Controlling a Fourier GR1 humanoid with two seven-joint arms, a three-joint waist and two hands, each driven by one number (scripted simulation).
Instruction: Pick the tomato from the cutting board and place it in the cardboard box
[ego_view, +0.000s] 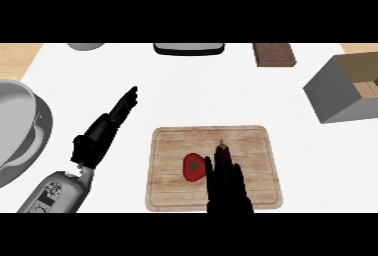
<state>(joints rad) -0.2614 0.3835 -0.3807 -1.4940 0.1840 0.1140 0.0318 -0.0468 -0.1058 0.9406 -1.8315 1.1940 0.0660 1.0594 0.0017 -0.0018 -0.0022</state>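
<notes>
Head view: round red tomato (193, 167) on grained wooden cutting board (170, 150)

— What does the left arm look like, the one out beyond the cutting board (214, 167)?

— Its forearm (52, 194) is a rounded grey casing, silvery, with small dark markings printed on its side. They are too small to read. A short pale wrist piece joins it to the hand.

— And the left hand (96, 140) itself?

— Black all over, a blocky palm with slim black fingers (125, 105) tapering to narrow tips.

— The other one, over the board?

— The right hand (227, 192) is the same matt black, long thin fingers with rounded ends. Its forearm does not show.
</notes>
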